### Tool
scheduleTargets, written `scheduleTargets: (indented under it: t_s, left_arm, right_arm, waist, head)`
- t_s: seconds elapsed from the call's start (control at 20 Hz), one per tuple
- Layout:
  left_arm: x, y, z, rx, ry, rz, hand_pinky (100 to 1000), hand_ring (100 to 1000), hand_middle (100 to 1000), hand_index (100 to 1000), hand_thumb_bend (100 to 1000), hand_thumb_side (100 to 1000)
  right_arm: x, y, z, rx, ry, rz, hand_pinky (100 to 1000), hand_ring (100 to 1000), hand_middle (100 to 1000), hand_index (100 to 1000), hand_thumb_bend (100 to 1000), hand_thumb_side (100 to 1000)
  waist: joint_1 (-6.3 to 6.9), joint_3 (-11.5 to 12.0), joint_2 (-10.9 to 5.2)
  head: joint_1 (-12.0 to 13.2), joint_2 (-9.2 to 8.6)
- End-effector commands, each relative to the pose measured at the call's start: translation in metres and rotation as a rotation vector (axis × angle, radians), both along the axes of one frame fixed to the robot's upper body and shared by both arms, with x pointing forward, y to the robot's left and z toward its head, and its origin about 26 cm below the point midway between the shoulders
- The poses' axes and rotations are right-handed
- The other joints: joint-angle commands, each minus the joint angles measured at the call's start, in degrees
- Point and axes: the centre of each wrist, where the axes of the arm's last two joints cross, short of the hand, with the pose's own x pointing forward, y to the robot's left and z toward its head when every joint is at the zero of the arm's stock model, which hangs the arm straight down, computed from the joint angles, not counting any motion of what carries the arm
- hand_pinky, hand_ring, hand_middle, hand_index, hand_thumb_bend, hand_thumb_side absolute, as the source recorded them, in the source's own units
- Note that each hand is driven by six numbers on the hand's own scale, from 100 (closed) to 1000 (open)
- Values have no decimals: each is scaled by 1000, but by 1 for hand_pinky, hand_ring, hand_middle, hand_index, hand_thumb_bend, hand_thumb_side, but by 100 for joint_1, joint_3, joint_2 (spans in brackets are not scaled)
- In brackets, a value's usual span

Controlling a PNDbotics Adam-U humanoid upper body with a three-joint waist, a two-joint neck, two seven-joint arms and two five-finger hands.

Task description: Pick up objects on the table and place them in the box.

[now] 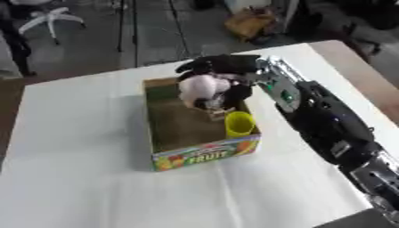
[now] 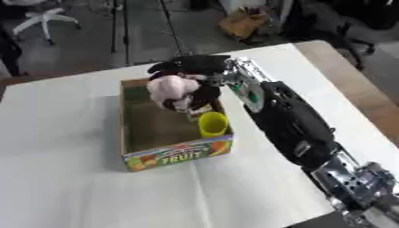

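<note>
right arm (image 1: 331, 122) nearest | box (image 1: 204, 156) reads "FRUIT" | yellow cup (image 1: 239, 124) inside | right robot hand (image 1: 222, 67) clamped on pink object (image 1: 199, 87)

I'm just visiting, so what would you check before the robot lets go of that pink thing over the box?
1. Right hand has the pink soft thing: ok, fingers curled over it.
2. Pink thing is over the box opening, not the table: ok, above the far end.
3. Free floor in the box: ok, the near part looks bare.
4. Yellow cup out of the way: ok, it stands in the near right corner, beside the drop spot.
5. How far the pink thing is above the box floor: cannot tell.
6. Left hand clear: cannot tell, not in view.
</note>
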Motion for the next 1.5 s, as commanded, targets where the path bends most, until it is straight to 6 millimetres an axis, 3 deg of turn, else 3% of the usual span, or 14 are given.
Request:
scheduleTargets:
  t_s: [0.05,0.3,0.55,0.6,0.65,0.7,0.75,0.8,0.85,0.9,1.0,1.2,1.5]
  left_arm:
    - [1,2,9,10,-27,-1,760,740,727,855,569,958]
    - [1,2,9,10,-27,-2,760,741,727,855,569,958]
    - [1,2,9,10,-27,-2,760,741,727,855,569,959]
    - [1,2,9,9,-26,0,760,741,728,855,569,959]
    - [0,3,9,7,-26,3,760,741,728,855,569,959]
    - [0,3,9,7,-26,4,760,742,728,855,569,960]
    - [0,3,8,6,-26,5,760,742,728,855,569,960]
    - [0,3,8,6,-26,6,760,742,728,855,562,962]
    - [0,4,8,6,-24,11,760,742,728,855,560,962]
    - [0,5,8,6,-21,14,761,742,728,855,557,964]
    - [0,5,7,7,-16,17,761,742,728,856,557,966]
    - [0,5,8,12,-15,16,763,743,729,856,552,970]
    - [0,6,8,14,-17,23,768,744,729,857,550,971]
  right_arm:
    - [2,-5,10,-18,-46,-1,1000,995,1000,994,404,880]
    - [2,-4,10,5,-83,-9,1000,986,1000,993,450,844]
    - [1,-4,12,45,-124,-25,1000,980,999,991,431,822]
    - [1,-3,13,56,-134,-25,925,901,953,951,435,668]
    - [0,-2,17,91,-152,-30,925,901,953,951,435,668]
    - [-2,-3,21,134,-172,-43,840,850,938,931,368,596]
    - [-4,-5,23,182,-188,-60,840,850,938,931,368,596]
    - [-6,-9,24,227,-199,-80,698,768,902,894,232,564]
    - [-8,-13,18,276,-191,-109,691,764,900,891,223,562]
    - [-10,-19,13,324,-187,-141,636,732,879,871,129,584]
    - [-16,-32,7,410,-193,-206,611,717,871,859,109,589]
    - [-27,-50,4,537,-220,-298,547,672,842,824,100,625]
    - [-54,-73,0,663,-268,-382,528,654,829,810,100,635]
  waist:
    - [2,4,-82]
    - [-6,12,-81]
    - [-17,22,-81]
    - [-10,6,-83]
    - [-6,-11,-83]
    - [-7,-17,-81]
    - [-9,-20,-81]
    - [-13,-25,-76]
    - [-17,-52,-72]
    - [-23,-64,-73]
    - [-34,-70,-74]
    - [-56,-89,-77]
    - [-83,-163,-80]
  head:
    - [-8,-32]
    - [-6,-29]
    - [-6,-29]
    - [14,-33]
    - [33,-39]
    - [41,-44]
    - [45,-47]
    - [53,-57]
    - [88,-71]
    - [108,-78]
    - [131,-86]
    - [157,-109]
    - [221,-151]
